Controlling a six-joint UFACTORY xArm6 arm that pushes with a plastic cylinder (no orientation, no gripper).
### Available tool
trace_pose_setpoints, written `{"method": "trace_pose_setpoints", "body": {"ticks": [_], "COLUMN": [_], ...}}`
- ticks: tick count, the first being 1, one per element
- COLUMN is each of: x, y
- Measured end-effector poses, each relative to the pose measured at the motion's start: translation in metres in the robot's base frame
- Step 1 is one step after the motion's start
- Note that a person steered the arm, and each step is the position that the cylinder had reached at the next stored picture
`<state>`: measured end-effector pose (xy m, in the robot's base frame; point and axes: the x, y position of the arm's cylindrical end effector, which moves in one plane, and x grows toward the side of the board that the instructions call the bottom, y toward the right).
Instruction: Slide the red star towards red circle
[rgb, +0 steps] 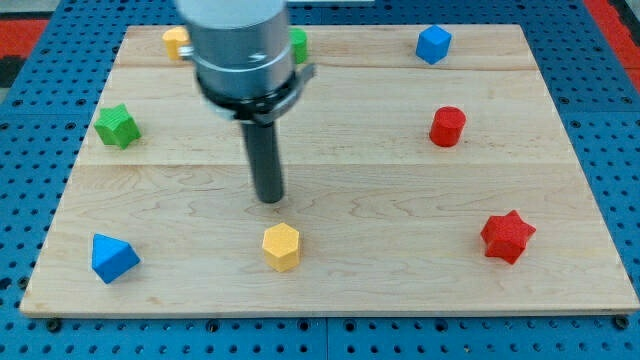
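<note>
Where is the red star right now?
The red star sits near the board's bottom right corner in the camera view, below the red circle, far right of my tip.

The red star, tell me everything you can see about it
The red star is a small, chunky block with blunt points, in glossy red that looks like plastic. It lies flat on the wooden board near the view's bottom right, with nothing touching it. The red circle sits apart from it, toward the view's top and slightly left. My tip is far off to the view's left, just above the yellow hexagon.
</note>
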<state>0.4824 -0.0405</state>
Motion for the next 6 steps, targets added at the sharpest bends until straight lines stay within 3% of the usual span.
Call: {"method": "trace_pose_setpoints", "body": {"ticks": [1,3,4,5,6], "x": [-0.010,-0.009,0.041,0.095,0.073], "y": [0.041,0.251,0.317,0.307,0.233]}}
